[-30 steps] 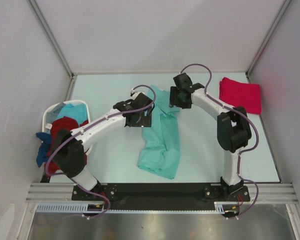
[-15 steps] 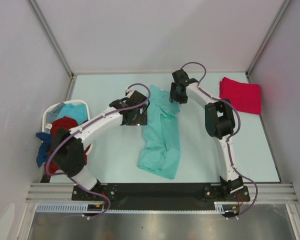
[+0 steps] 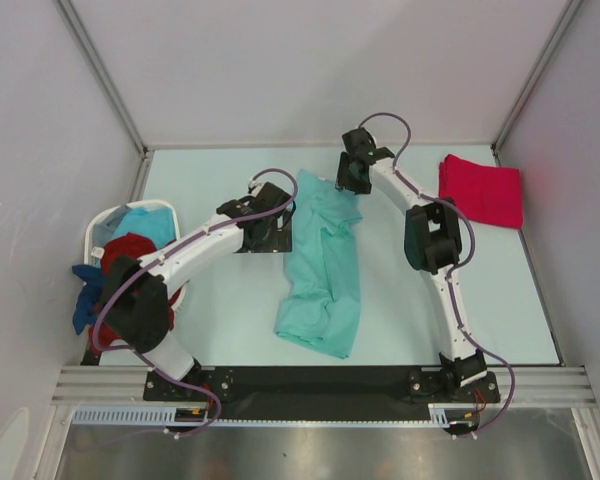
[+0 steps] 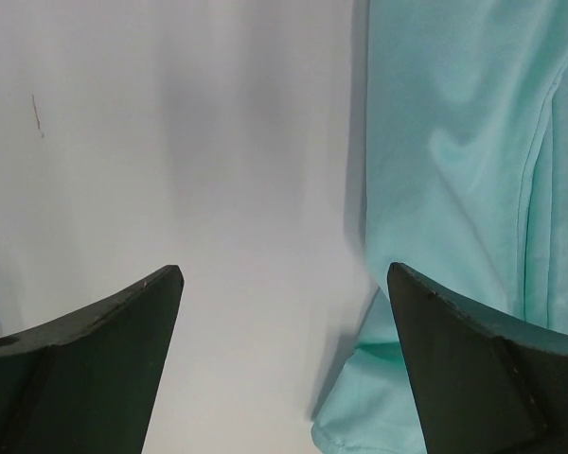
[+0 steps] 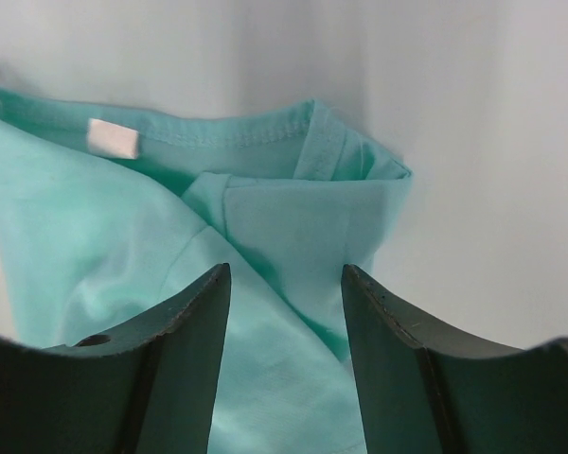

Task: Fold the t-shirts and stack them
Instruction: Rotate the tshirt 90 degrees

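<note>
Enclosure: white walls, metal framing, pale table (image 3: 400,330). Both arms reach out toward the far half.

Progress, judged from the layout:
- Light teal t-shirt (image 3: 325,270) lies lengthways mid-table, collar end far, hem end near. It looks narrowed into a long strip, with the near end rumpled. The fold is begun, not finished.
- White laundry basket (image 3: 98,232) at the left edge holds a dark red shirt (image 3: 130,255) and a light blue shirt (image 3: 145,225). A blue shirt (image 3: 83,300) hangs over its left side. All three are unfolded, so most of the work remains.
- Pinkish-red shirt (image 3: 480,190) sits folded square in the far right corner, well apart from the rest. One item looks done and is likely the base of the stack.

Tools:
- Left gripper (image 4: 284,274): jaws wide, nothing between them, over bare table just beside the teal shirt's left edge.
- Right gripper (image 5: 284,274): jaws apart but narrower than the left, straddling a turned-over flap by the collar (image 5: 237,128). The cloth is not pinched. I cannot tell whether the pads touch it.

Labels: a small white neck tag (image 5: 112,138) inside the collar appears blank. No brand or writing is readable anywhere.
</note>
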You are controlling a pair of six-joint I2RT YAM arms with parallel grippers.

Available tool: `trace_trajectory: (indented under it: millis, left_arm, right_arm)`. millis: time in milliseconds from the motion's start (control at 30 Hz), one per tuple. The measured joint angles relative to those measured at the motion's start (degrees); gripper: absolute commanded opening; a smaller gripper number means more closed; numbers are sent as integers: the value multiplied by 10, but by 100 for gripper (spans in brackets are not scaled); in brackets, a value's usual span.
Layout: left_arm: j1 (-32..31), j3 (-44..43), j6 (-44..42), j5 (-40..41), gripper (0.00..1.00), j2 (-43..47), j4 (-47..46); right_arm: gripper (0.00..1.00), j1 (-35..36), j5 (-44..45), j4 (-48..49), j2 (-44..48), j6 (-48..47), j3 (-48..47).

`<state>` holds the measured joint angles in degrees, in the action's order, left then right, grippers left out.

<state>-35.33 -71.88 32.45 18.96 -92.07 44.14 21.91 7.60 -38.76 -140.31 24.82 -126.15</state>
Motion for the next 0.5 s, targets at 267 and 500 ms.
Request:
trace_trajectory:
  millis: [267,500]
  left_arm:
    - [1,6,0,-8,95,0,-3]
    - [2,15,0,-18,95,0,-3]
  right_arm:
    - [48,0,4,-7,-26,0,-2]
    - [15,0,8,-11,-45,-2,-28]
